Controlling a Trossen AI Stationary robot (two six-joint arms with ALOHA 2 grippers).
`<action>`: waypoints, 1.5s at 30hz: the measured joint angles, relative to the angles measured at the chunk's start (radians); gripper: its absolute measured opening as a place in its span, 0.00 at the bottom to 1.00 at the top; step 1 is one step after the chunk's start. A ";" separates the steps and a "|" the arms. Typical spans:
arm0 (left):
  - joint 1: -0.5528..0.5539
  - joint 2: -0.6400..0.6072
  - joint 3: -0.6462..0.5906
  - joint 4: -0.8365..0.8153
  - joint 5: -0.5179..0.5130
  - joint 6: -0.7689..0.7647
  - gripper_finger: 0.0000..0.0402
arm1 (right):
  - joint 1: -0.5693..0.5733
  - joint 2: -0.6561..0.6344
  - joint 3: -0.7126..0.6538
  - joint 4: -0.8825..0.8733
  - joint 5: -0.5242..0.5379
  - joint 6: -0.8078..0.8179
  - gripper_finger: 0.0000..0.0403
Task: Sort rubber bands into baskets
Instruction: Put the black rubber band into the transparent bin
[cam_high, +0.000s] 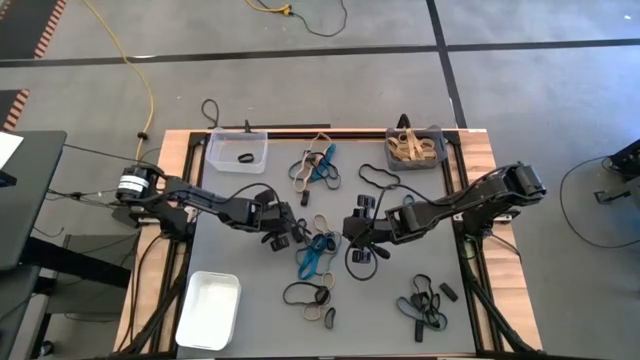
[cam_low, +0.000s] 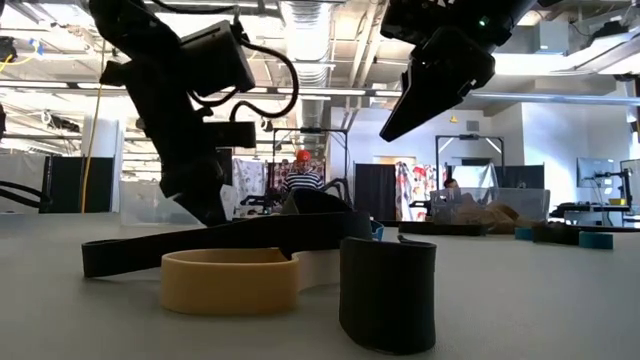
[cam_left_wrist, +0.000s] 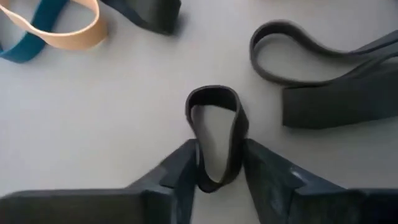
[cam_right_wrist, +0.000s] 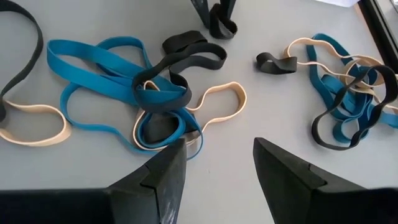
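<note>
A small black rubber band (cam_left_wrist: 214, 99) lies on the grey table near its middle, with my left gripper (cam_left_wrist: 217, 163) (cam_high: 284, 236) closing on it. My right gripper (cam_right_wrist: 216, 158) (cam_high: 360, 236) hangs open above a tangle of teal, black and tan rubber bands (cam_right_wrist: 152, 93) (cam_high: 316, 250) and touches none of them. The clear basket (cam_high: 237, 150) at the far left holds one black band. The dark grey basket (cam_high: 415, 147) at the far right holds tan bands. The white basket (cam_high: 209, 310) stands at the near left. My left gripper has the black band between its two fingers, closing on the loop's two sides (cam_left_wrist: 236, 152) at its near end. The fingers (cam_left_wrist: 180, 171) slant down from the table's left side. The loop's far, rounded end (cam_left_wrist: 212, 93) still rests on the table.
More bands lie in clusters at the far middle (cam_high: 315, 168), near middle (cam_high: 310, 295) and near right (cam_high: 420, 305). A long black band (cam_left_wrist: 323, 81) lies just beside the small one. A tan band (cam_low: 230, 280) and a black band (cam_low: 388, 290) stand on edge close to the low camera.
</note>
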 joint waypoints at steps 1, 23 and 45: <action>0.003 0.000 0.000 0.003 0.000 0.010 0.23 | 0.000 0.000 0.000 0.000 0.000 0.000 0.54; 0.257 -0.062 0.363 -0.526 -0.280 0.365 0.00 | 0.000 0.000 0.000 -0.004 0.001 0.000 0.54; 0.928 -0.104 0.364 -0.548 0.220 0.400 0.00 | -0.007 0.000 -0.021 0.008 0.001 -0.014 0.54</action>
